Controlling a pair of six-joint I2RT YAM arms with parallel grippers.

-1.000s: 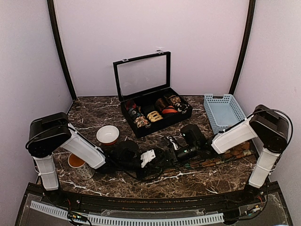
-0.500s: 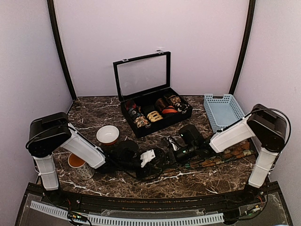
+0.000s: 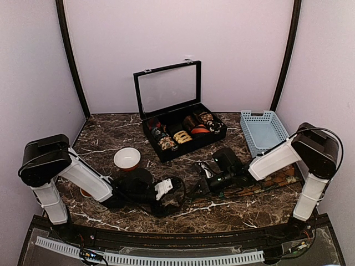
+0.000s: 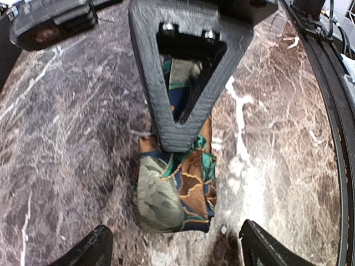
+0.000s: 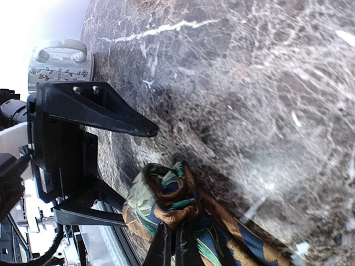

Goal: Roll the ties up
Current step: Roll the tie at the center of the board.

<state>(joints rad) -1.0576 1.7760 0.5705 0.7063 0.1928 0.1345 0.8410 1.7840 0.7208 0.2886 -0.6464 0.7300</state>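
One tie [image 3: 280, 181], patterned in green, brown and orange, lies along the marble from the right side toward the middle. Its end is folded into a small roll [image 4: 172, 191]. My right gripper [image 5: 173, 246] is shut on that rolled end [image 5: 166, 199], one dark finger [image 4: 183, 83] pressing down on it from above. My left gripper [image 4: 175, 252] is open just in front of the roll, its fingertips wide on either side and touching nothing. In the top view the left gripper [image 3: 178, 194] and the right gripper [image 3: 197, 187] sit close together near the table's front middle.
A black display box [image 3: 145, 128] with its lid up holds several fabric coils at the back. A white bowl [image 3: 127, 158] stands left of centre, and a mug [image 5: 58, 64] is near the left arm. A blue basket [image 3: 265, 130] stands at the back right.
My left gripper has opened, let go of the roll and drawn back to the left. My right gripper has shut on the tie's rolled end.
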